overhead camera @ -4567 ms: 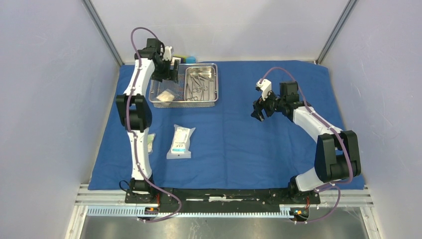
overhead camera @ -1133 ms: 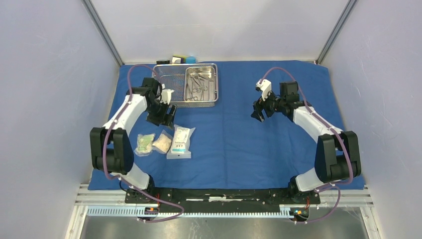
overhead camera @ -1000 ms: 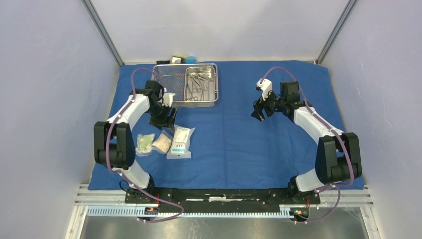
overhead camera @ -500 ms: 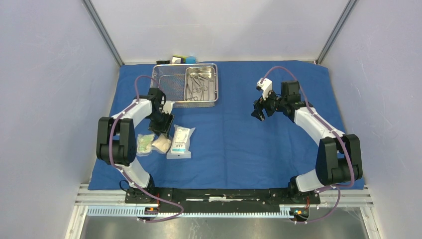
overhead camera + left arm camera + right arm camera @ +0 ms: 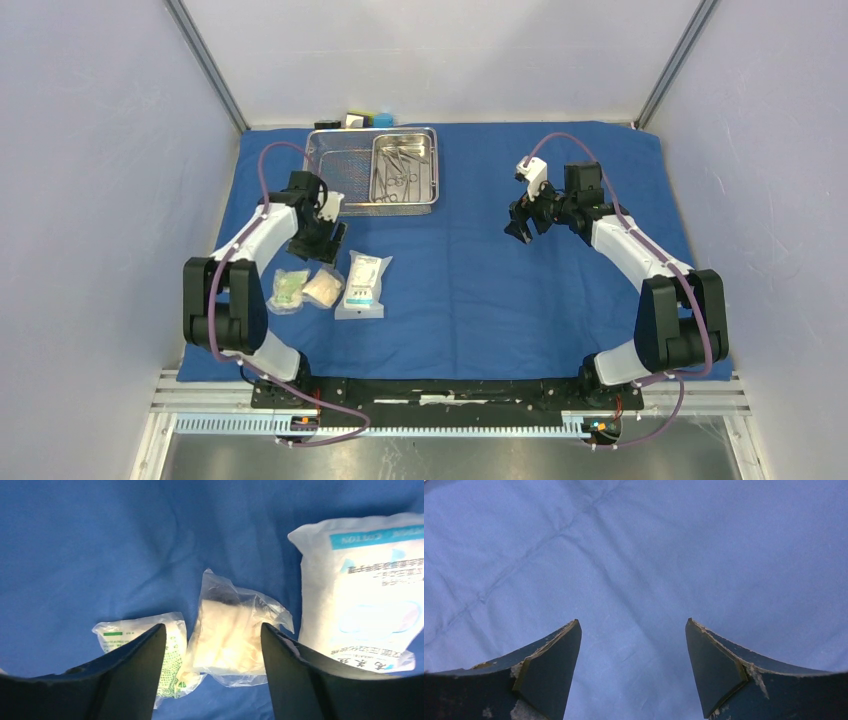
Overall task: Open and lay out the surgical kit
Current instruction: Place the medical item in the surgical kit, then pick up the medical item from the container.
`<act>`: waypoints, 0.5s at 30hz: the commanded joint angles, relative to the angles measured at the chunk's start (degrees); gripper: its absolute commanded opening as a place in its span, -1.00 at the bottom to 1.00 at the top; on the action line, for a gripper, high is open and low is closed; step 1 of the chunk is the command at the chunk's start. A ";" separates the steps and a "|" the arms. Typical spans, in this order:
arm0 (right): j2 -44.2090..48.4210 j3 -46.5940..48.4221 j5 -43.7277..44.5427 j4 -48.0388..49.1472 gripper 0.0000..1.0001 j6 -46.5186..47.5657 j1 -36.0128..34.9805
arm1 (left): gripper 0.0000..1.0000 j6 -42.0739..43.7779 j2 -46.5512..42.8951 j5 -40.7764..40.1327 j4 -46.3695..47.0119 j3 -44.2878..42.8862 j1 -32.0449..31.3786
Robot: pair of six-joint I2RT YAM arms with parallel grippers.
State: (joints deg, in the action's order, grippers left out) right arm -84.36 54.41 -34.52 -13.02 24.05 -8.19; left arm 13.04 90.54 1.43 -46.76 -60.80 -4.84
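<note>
We see the cloth [image 5: 500, 300] spread flat over the surface, and we judge it serves as the field for laying out. The basket [image 5: 338, 172] sits far left with the pan [image 5: 424, 188] at its right side, in it or beside it we cannot tell; the instruments [image 5: 392, 178] lie in the pan, not yet set out. Three packets [image 5: 325, 287] lie in a close row near left, unstacked, probably so that each can be seen. The left hand [image 5: 210, 630] hovers just far of them, fingers apart and holding nothing; the wrist view frames the middle packet between them. The right hand [image 5: 631, 625] hangs over bare cloth right of centre, fingers apart and empty, likely parked clear of the left arm's work.
</note>
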 commanded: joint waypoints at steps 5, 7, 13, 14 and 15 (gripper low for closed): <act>5.49 2.53 4.84 2.50 0.74 -0.25 -0.42 | 0.89 -1.21 -8.28 1.50 8.68 -4.90 0.36; 6.33 3.13 7.34 2.48 0.76 0.51 -1.09 | 1.00 -2.39 -9.24 0.94 11.15 -5.79 0.35; 7.87 6.15 17.51 0.98 0.84 4.11 -3.06 | 1.00 -3.59 -12.13 1.49 19.75 -4.60 1.50; 8.31 6.20 18.62 1.58 0.87 4.24 -3.06 | 1.00 -3.96 -12.34 2.50 21.34 -4.14 1.93; 8.93 6.15 19.88 2.30 0.89 4.20 -3.07 | 1.00 -4.28 -12.22 3.74 22.09 -4.41 2.18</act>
State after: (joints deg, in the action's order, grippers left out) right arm -78.48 57.98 -22.28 -12.97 26.37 -11.03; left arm 11.79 80.55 2.13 -33.58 -64.79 -4.10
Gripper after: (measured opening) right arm 0.929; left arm 0.994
